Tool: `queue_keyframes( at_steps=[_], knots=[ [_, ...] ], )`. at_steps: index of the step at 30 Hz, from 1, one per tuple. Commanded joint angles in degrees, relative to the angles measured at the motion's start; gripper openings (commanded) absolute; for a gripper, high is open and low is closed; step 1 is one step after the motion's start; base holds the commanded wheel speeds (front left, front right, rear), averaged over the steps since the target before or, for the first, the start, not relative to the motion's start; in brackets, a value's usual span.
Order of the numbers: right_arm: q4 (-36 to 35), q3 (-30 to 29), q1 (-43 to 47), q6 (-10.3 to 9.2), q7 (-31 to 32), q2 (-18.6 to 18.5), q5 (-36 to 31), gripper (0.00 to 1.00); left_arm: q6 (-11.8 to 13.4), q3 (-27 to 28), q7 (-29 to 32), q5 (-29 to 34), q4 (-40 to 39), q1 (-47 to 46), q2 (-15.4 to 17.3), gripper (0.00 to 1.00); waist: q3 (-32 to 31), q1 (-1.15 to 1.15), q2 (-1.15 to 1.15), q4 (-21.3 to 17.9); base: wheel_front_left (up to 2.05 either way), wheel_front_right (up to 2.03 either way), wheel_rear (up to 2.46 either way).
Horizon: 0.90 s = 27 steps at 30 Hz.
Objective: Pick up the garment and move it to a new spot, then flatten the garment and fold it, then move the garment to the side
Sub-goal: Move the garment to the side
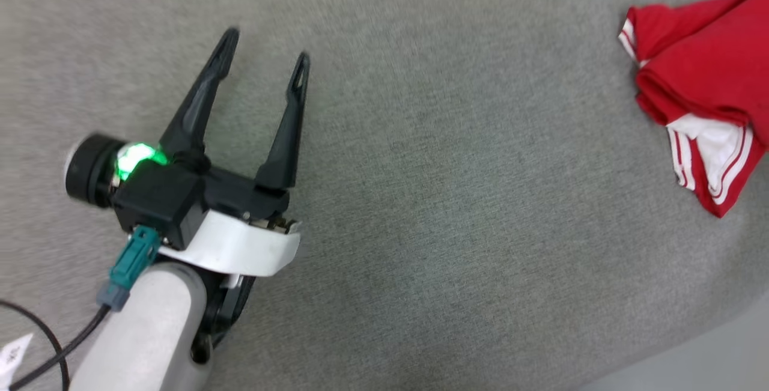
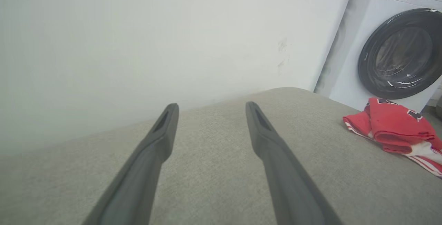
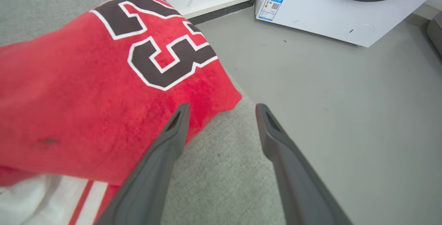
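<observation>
**Task item.** We find the red T-shirt [image 1: 697, 60] lying in a compact, doubled-over bundle at the far right of the grey upholstered surface [image 1: 390, 187]. It is close to the edge where the surface drops to the floor [image 3: 345, 114]. A white sleeve with red-striped trim [image 1: 715, 151] sticks out from under the red layers. The top panel carries a dark number 23 outlined in white [image 3: 162, 55]. The layers are uneven and the outline is irregular, so we judge it a loose fold or a heap, not a neat one.

**Right gripper** [image 3: 222, 106]. The claw is released, with its fingers spread and nothing between them. One finger passes in front of the shirt's near corner, and we cannot tell whether it touches the cloth. The other finger points out over the floor. We judge this placement deliberate, since the corner of the bundle is the easiest part to take hold of.

**Left gripper** [image 1: 267, 45]. This claw is also released and empty. It hovers over bare upholstery, well apart from the shirt, and points towards the wall [image 2: 138, 28]. We judge that it is parked there to leave the middle of the surface free for work.

**Surroundings.** A white front-loading washing machine [image 2: 397, 55] stands on the floor beyond the shirt.

**Assessment.** A bundle at the margin beside open jaws fits either the first pick-up or the last move to the side. The views do not settle which. The shirt lies close to the drop, so a careless nudge could send it off the edge.
</observation>
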Motion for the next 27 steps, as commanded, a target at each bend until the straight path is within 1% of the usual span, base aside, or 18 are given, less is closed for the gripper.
queue_keyframes(
  at_steps=[1, 4, 5, 6, 7, 8, 13, 16, 17, 22, 24, 27],
  knots=[
    [-1.36, 0.72, 3.06, -0.04, -1.06, -0.09, -0.15, 1.00, 0.72, 0.49, -1.12, -0.63, 1.06, 2.03, -0.48, 1.00, -5.69, 0.00, 0.00, 2.65, 0.00, 0.00, 0.00],
    [-5.08, 1.54, 7.91, -0.04, -3.53, 0.60, 0.05, 1.00, 2.00, 1.31, -3.20, -1.86, 3.49, 5.39, -1.23, 1.00, -10.00, 0.00, 0.00, 4.40, 0.00, 0.00, 0.00],
    [-6.51, 2.11, 9.60, -0.04, -3.84, 0.85, -0.43, 1.00, 2.42, 1.53, -3.54, -2.24, 4.04, 6.30, -1.36, 1.00, -11.07, 0.00, 0.00, 4.98, 0.00, 0.00, 0.00],
    [-6.51, 2.11, 9.60, -0.04, -3.84, 0.85, -0.43, 1.00, 2.42, 1.53, -3.54, -2.24, 4.04, 6.30, -1.36, 1.00, -11.07, 0.00, 0.00, 4.98, 0.00, 0.00, 0.00],
    [-9.94, 3.16, 12.76, -0.03, -4.51, 2.42, -0.66, 1.00, 2.93, 1.88, -4.46, -3.08, 5.27, 8.09, -1.78, 1.00, -13.25, 0.00, 0.00, 6.35, 0.00, 0.00, 0.00],
    [-11.78, 3.61, 14.27, -0.03, -4.68, 2.91, -1.23, 1.00, 3.11, 1.95, -4.84, -3.37, 5.93, 9.05, -1.97, 1.00, -14.35, 0.00, 0.00, 7.06, 0.00, 0.00, 0.00],
    [-21.95, 6.09, 21.11, -0.04, -3.97, 7.77, -1.97, 1.00, 4.81, 3.48, -6.34, -5.42, 8.17, 12.73, -3.28, 1.00, -18.36, 0.00, 0.00, 10.87, 0.00, 0.00, 0.00],
    [-27.62, 7.12, 24.23, -0.04, -2.79, 10.55, -2.44, 1.00, 5.18, 4.37, -7.21, -6.31, 9.38, 13.97, -3.89, 1.00, -19.89, 0.00, 0.00, 13.63, 0.00, 0.00, 0.00],
    [-27.62, 7.12, 24.23, -0.04, -2.79, 10.55, -2.44, 1.00, 5.18, 4.37, -7.21, -6.31, 9.38, 13.97, -3.89, 1.00, -19.89, 0.00, 0.00, 13.63, 0.00, 0.00, 0.00],
    [-36.96, 8.91, 28.23, -0.04, -1.24, 14.12, -4.03, 1.00, 5.04, 5.27, -8.19, -7.22, 12.25, 15.75, -4.39, 1.00, -22.66, 0.00, 0.00, 17.20, 0.00, 0.00, 0.00],
    [-40.46, 9.15, 30.06, -0.04, -0.27, 15.35, -4.16, 1.00, 4.83, 5.78, -8.46, -7.36, 13.44, 16.50, -4.43, 1.00, -23.78, 0.00, 0.00, 18.13, 0.00, 0.00, 0.00],
    [-45.10, 9.00, 33.38, -0.04, 1.07, 16.14, -5.07, 1.00, 4.78, 6.89, -8.78, -7.80, 15.04, 18.14, -4.59, 1.00, -26.03, 0.00, 0.00, 18.64, 0.00, 0.00, 0.00]
  ],
)
